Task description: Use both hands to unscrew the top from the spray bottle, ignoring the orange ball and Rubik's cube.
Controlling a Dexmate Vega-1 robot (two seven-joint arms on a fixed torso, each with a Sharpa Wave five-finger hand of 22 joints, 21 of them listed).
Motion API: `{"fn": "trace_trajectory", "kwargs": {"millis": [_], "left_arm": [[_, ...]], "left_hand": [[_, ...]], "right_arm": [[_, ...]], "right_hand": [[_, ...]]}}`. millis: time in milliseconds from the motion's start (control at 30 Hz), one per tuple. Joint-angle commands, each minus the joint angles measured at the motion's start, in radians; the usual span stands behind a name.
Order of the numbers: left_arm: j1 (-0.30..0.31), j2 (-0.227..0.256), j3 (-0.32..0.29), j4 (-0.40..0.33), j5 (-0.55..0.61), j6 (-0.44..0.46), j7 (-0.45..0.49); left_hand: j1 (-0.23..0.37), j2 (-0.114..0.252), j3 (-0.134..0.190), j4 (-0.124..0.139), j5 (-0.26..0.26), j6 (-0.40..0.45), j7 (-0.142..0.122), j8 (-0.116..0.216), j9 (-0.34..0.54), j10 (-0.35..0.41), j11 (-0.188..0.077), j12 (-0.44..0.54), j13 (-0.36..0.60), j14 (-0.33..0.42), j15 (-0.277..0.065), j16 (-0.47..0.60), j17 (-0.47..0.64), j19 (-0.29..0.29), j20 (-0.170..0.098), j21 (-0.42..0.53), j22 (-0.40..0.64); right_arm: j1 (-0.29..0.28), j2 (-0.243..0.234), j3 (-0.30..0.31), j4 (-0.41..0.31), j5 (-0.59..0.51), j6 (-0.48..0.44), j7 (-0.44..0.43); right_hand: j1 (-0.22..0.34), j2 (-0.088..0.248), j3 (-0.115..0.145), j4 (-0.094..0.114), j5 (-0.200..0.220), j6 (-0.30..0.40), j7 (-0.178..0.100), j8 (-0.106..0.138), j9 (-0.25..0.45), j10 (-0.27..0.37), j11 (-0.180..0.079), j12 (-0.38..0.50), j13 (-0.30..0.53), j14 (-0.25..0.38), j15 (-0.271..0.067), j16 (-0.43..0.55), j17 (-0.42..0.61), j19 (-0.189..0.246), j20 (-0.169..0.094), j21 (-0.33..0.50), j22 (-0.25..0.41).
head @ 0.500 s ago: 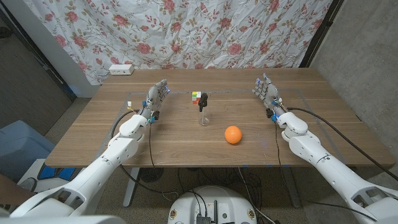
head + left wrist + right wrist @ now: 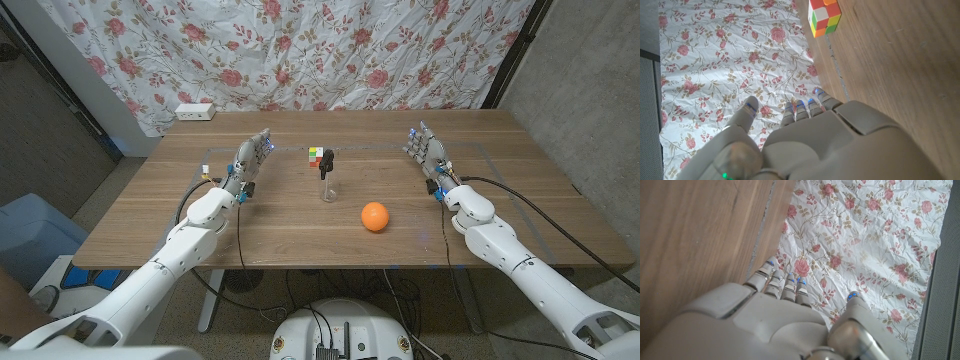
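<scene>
Hands, left (image 2: 252,157) and right (image 2: 424,146), are held empty with fingers apart, so the bottle (image 2: 327,180) hasn't been reached yet and probably needs gripping next.

Both arms are glossy white with rounded shells. Black cables run along them. The left hand (image 2: 251,157) and right hand (image 2: 426,147) are pale grey with small blue fingertip lights.

a white power strip (image 2: 194,111) lay at the far left edge of the wooden bench (image 2: 520,215). a floral curtain (image 2: 400,50) hung behind it. a blue bin (image 2: 25,240) stood on the floor beside the bench.
</scene>
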Motion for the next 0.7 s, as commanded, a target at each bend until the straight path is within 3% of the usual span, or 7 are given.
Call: {"fn": "trace_trajectory", "kwargs": {"millis": [33,233,367,700], "left_arm": [[0.07,0.072,-0.026,-0.119,0.003,0.043,0.025],[0.117,0.129,-0.048,-0.174,-0.001,0.059,0.015],[0.138,0.167,-0.057,-0.206,-0.002,0.073,-0.005],[0.148,0.187,-0.049,-0.213,0.034,0.051,-0.022]], "left_hand": [[0.015,-0.003,0.002,-0.02,-0.004,0.017,0.001,0.011,0.002,0.012,-0.006,0.009,0.003,0.009,-0.016,0.002,0.005,0.005,-0.049,-0.003,0.003],[0.038,-0.027,0.0,-0.067,-0.006,0.021,-0.01,0.012,0.002,0.023,-0.019,0.008,0.003,0.009,-0.025,-0.001,0.005,0.006,-0.055,-0.006,0.003],[0.048,-0.033,0.001,-0.082,-0.007,0.024,-0.013,0.013,0.002,0.025,-0.021,0.008,0.003,0.01,-0.03,-0.001,0.005,0.006,-0.056,-0.007,0.003],[0.088,-0.059,-0.001,-0.123,-0.009,0.051,-0.028,0.024,0.003,0.061,-0.032,0.013,0.004,0.027,-0.044,0.003,0.006,0.012,-0.06,-0.007,0.004]], "right_arm": [[-0.025,-0.02,0.001,-0.056,-0.013,-0.025,-0.024],[-0.039,-0.026,0.002,-0.076,-0.008,-0.027,-0.021],[-0.053,-0.038,0.005,-0.094,-0.003,-0.033,-0.018],[-0.078,-0.047,0.015,-0.106,-0.004,-0.014,-0.021]], "right_hand": [[-0.002,0.008,0.006,-0.001,0.008,0.01,0.0,0.005,0.003,0.0,0.005,0.004,0.003,0.001,0.009,0.005,-0.001,0.002,-0.004,0.007,0.002],[-0.002,0.008,0.007,-0.002,0.008,0.01,-0.001,0.006,0.003,0.001,0.006,0.004,0.002,0.001,0.009,0.006,-0.004,0.001,-0.004,0.007,0.002],[-0.002,0.008,0.007,-0.003,0.009,0.01,-0.001,0.006,0.003,0.001,0.006,0.005,0.002,0.001,0.009,0.006,-0.006,0.0,-0.004,0.007,0.002],[0.0,0.01,0.01,-0.006,0.01,0.008,-0.003,0.006,0.003,0.001,0.009,0.005,0.001,0.002,0.009,0.005,-0.01,-0.001,-0.006,0.008,0.002]]}}
